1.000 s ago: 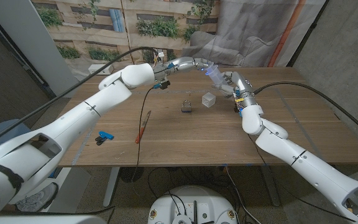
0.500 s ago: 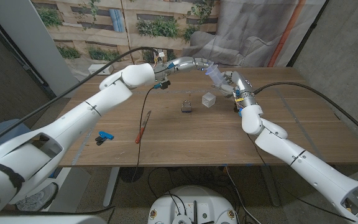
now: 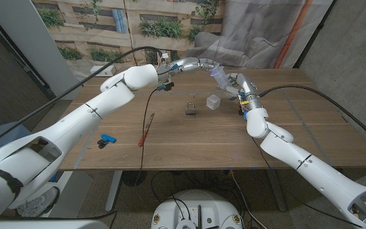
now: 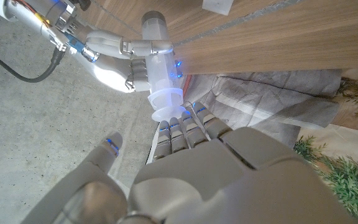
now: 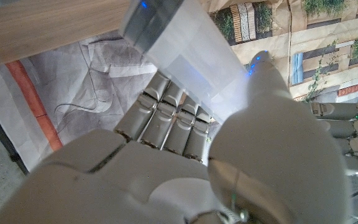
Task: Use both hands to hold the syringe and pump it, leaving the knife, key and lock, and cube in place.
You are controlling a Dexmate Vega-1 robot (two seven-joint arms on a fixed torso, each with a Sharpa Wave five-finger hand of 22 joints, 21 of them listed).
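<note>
syringe (image 3: 220,74) up in the air over the far side of the table (image 3: 310,127) | right hand (image 3: 235,84) wraps around its clear tube | left hand (image 3: 199,64) fingers touch its end | cube (image 3: 213,101), lock (image 3: 190,108), knife (image 3: 146,130) lie on the table

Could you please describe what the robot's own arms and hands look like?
Both arms have glossy white rounded shells with grey joints; black cables run along them. The left hand and right hand are silvery grey with segmented fingers and small blue lights at the tips.
</note>
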